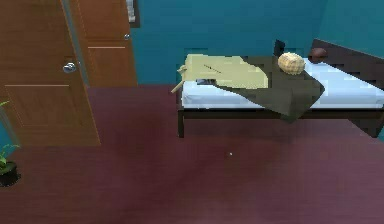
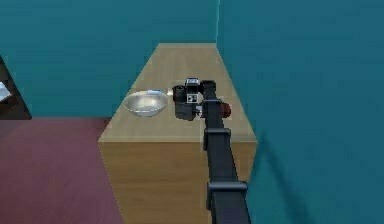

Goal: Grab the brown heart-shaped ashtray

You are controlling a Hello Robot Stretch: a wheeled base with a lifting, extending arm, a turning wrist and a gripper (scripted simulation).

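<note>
In the arm side view, my arm reaches out over a light wooden cabinet top. The gripper lies at its far end, its dark body close to a shiny metal bowl standing on the top. I cannot tell whether it holds anything. Just right of the arm, a small dark red-brown thing rests on the cabinet, partly hidden by the arm. On the bed in the forward view, another small reddish-brown round thing lies near the headboard.
A bed with a white mattress, a dark blanket, a tan cloth and a beige ball stands at the forward view's right. Wooden doors and a potted plant are at its left. Maroon floor lies between. Teal walls back the cabinet.
</note>
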